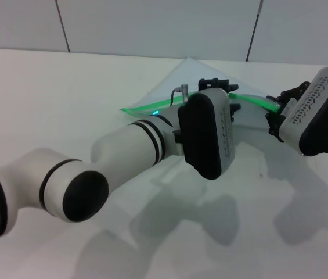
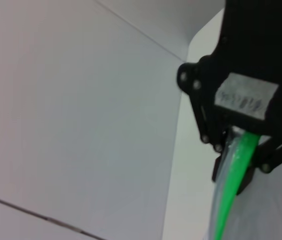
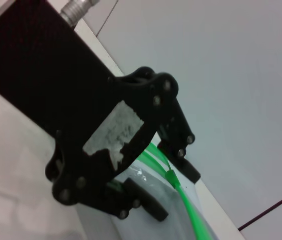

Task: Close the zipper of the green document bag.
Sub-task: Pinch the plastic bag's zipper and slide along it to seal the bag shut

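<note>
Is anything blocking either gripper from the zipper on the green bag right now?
Nothing visible does. Both grippers are already at the zipper: the left gripper and the right gripper each straddle the green strip of the green document bag.

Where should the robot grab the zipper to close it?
Grab the little green slider on the zipper, coming in over the bag's green edge with one finger on each face. It's the only bump on that thin, flat strip. The left gripper straddles the strip right there, open; the right gripper pinches the strip farther along.
</note>
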`<action>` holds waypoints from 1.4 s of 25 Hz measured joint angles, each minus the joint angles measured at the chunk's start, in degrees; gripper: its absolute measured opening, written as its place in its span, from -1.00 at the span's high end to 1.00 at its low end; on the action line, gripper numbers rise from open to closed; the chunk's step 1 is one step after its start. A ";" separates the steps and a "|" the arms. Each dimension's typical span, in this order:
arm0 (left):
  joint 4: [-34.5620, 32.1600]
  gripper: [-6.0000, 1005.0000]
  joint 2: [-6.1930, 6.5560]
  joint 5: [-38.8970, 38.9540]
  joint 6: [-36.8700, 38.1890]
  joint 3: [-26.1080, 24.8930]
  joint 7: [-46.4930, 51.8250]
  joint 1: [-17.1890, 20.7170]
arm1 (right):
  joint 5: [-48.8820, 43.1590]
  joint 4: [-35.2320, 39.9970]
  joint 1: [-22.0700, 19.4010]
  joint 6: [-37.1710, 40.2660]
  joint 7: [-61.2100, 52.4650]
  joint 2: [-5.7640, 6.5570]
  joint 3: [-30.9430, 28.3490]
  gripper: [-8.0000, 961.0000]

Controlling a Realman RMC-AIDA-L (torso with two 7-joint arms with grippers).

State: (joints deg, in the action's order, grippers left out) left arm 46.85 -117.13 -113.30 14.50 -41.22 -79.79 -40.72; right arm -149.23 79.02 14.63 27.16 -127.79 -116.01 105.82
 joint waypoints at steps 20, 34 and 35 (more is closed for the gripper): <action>-0.28 0.68 -0.06 0.83 3.95 2.38 1.08 -0.89 | -0.01 0.58 -0.04 0.00 0.00 -0.09 0.38 0.82; -1.51 0.68 -0.12 0.79 3.97 2.36 0.99 -1.67 | -0.01 0.83 0.03 0.00 0.00 -0.09 0.71 0.81; -1.54 0.68 -0.12 0.79 3.94 2.36 1.00 -1.69 | -0.01 0.96 0.04 0.00 0.00 -0.09 0.83 0.81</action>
State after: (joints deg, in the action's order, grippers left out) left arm 45.31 -117.25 -112.50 18.45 -38.85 -78.80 -42.40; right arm -149.24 79.98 14.67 27.16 -127.79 -116.10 106.66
